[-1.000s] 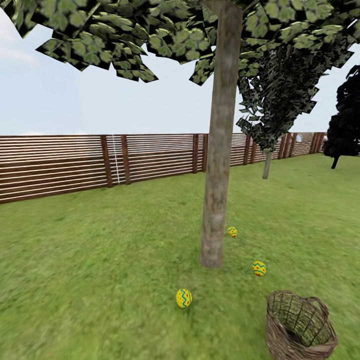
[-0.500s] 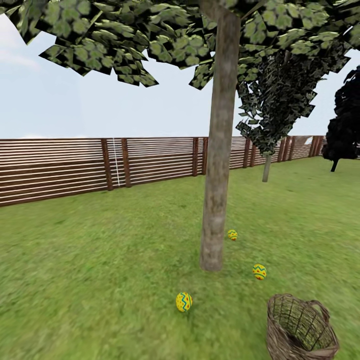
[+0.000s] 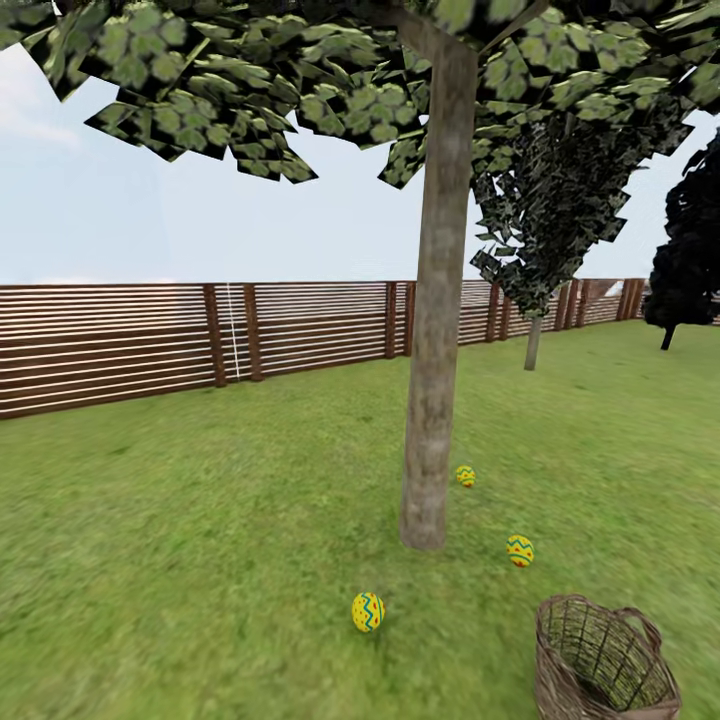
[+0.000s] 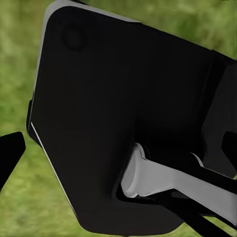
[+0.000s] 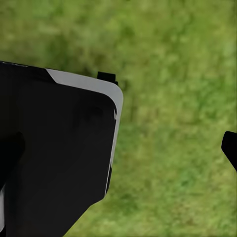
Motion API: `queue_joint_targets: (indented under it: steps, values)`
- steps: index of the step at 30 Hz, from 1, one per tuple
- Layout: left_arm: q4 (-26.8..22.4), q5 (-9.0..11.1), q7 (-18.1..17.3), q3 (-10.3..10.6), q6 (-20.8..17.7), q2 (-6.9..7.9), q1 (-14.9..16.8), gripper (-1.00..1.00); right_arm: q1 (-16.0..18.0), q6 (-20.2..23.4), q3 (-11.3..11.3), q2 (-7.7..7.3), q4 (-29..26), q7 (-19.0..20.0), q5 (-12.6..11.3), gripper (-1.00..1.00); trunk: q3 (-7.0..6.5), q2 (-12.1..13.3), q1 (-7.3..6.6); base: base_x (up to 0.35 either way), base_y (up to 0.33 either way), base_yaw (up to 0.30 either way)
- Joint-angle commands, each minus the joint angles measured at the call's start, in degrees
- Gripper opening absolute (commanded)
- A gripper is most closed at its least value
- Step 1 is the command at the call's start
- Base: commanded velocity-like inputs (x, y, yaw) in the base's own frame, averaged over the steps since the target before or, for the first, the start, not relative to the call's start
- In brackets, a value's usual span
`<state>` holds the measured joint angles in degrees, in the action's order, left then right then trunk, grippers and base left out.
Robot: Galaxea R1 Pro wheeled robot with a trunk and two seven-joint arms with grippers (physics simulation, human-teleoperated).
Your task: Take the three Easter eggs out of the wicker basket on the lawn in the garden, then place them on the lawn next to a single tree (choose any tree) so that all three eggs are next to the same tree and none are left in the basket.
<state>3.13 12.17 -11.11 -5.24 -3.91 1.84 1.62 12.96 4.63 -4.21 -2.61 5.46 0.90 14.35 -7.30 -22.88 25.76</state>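
In the head view, the tree [image 3: 432, 400] with its thick grey-brown trunk rises from the lawn [image 3: 200, 560]. Three Easter eggs lie on the grass around its base: one in front [image 3: 368, 611], one to the right [image 3: 519, 550], and a smaller-looking one just behind the trunk [image 3: 465, 476]. The wicker basket [image 3: 603, 662] stands at the lower right, and no egg shows in the visible part of its inside. In the left wrist view, my left gripper [image 4: 118, 153] is open, its dark fingertips [image 4: 11, 154] at the picture's edges. My right gripper [image 5: 118, 150] is open over grass, both fingertips [image 5: 230, 148] showing.
A brown slatted fence [image 3: 200, 335] encloses the garden at the back. A second leafy tree [image 3: 533, 340] and a dark cypress [image 3: 690, 260] stand farther off to the right. A black robot body part [image 4: 123, 113] lies in front of the grass in both wrist views.
The whole head picture has slid down slightly, so the camera has tilted up. Eggs, basket and tree keep their places relative to each other.
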Motion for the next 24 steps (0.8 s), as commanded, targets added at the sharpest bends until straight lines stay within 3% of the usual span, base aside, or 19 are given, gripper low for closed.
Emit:
queue_joint_targets:
  steps: [1, 24]
  values:
    - [0.12, 0.35, -0.23, -0.46, -0.22, 0.04, 0.05, 1.0, 0.04, 0.14, -0.44, -0.03, 0.07, 0.12, 0.57, 1.0, -0.06, -0.04, 0.02, 0.0, 0.0, 0.0]
    - [0.16, 0.48, -0.23, -0.47, -0.13, 0.06, 0.05, 1.0, 0.04, 0.3, -0.38, 0.23, 0.16, 0.56, 0.68, 1.0, -1.91, -0.04, 0.02, 0.0, 0.0, 0.0]
